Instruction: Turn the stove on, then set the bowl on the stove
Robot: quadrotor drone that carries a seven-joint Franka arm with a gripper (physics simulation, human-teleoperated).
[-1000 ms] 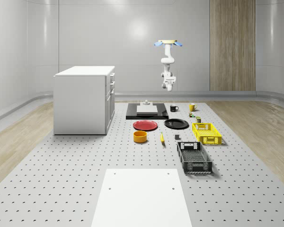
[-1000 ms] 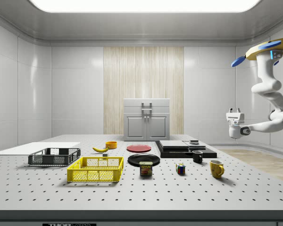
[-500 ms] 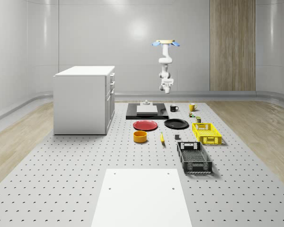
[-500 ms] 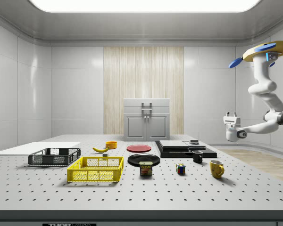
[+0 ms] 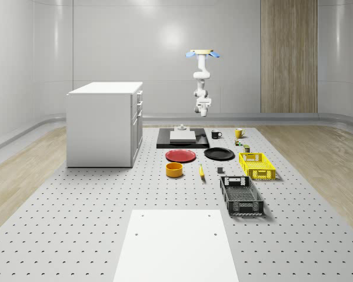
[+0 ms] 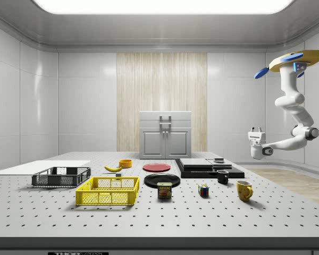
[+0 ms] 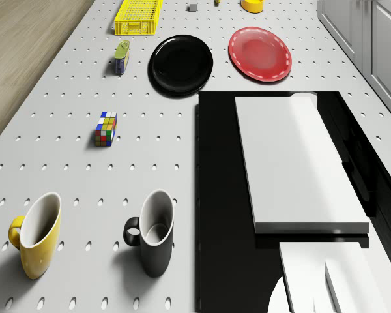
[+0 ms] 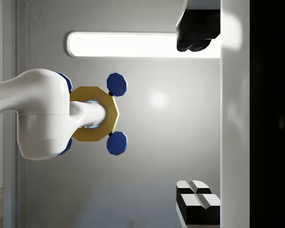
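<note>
Two crates sit on the counter (image 5: 76, 205) well away from the stove (image 5: 182, 141), past the plates: yellow crate (image 5: 256, 174) nearer to it, black crate (image 5: 241, 205) farther out; contents can't be made out through the mesh walls. Two mugs stand upright just beside the stove's edge, black mug (image 7: 153, 241) nearest, yellow mug (image 7: 38, 241) one step farther; the drone view looks into both and shows only bare inner walls. Red plate (image 7: 260, 53) and black plate (image 7: 180, 64) lie flat side by side just off the stove's front edge, nothing resting on them. The stove is a flat black slab carrying a white rectangular block (image 7: 300, 156). The bowl (image 5: 174, 170) is a low round orange-yellow dish, upright and open side up, on the counter beyond the red plate from the stove, not touching it, with a banana (image 6: 113, 168) beside it. The can (image 7: 122, 57) and colour cube (image 7: 105, 128) lie off the stove's mug side. The drone (image 6: 297, 58) hovers high in the air behind the stove, on the side away from the bowl. The arm folds down and forward, so the gripper (image 6: 255, 129) hangs in free air above the stove's back end, pointing up. In the wrist view the gripper (image 8: 194, 116) has its fingers (image 8: 194, 33) spread wide, holding nothing, touching nothing.
</note>
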